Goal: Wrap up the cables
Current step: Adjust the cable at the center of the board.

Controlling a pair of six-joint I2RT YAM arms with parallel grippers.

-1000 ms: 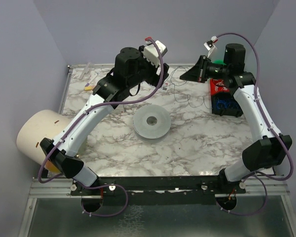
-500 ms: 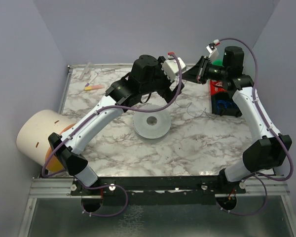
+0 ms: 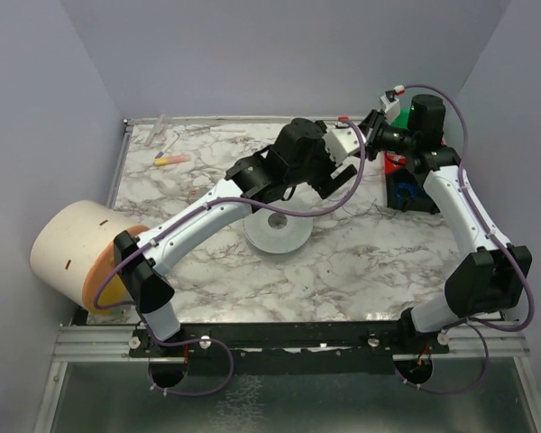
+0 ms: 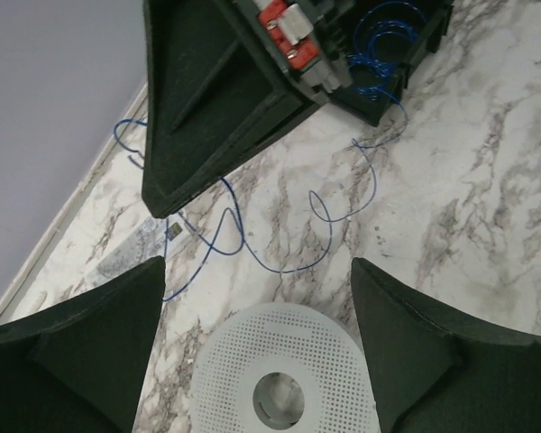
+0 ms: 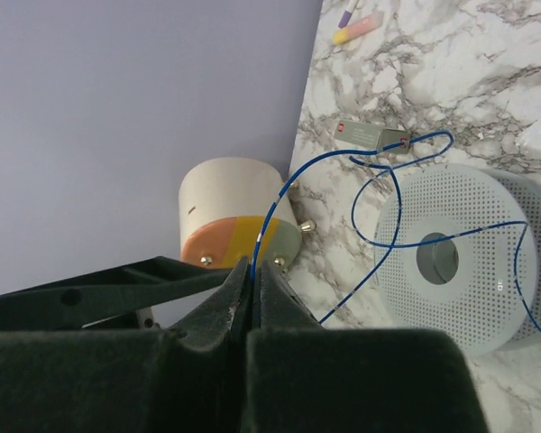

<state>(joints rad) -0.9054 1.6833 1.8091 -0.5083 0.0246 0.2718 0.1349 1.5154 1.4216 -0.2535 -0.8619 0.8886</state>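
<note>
Swings the left arm across the bench within the last second, from near the middle of the far edge to just beside the right jaws near the far-right corner. Carries the left jaws wide apart and empty, poised above the perforated white disc and the slack cable. Finds that cable lying in loose blue loops on the marble between the disc and the black box at the right edge. Keeps the right jaws pinched shut on the upper end of the strand, lifted clear of the bench, with the rest trailing down past the disc.

Brings both sets of jaws to the same strand, which probably sets up a second grasp or a handover. Shows no turn laid round the disc yet, so leaves the wrapping itself all to do. Calls next for closing the left jaws on the thin strand near the right jaws without snagging the loops.
</note>
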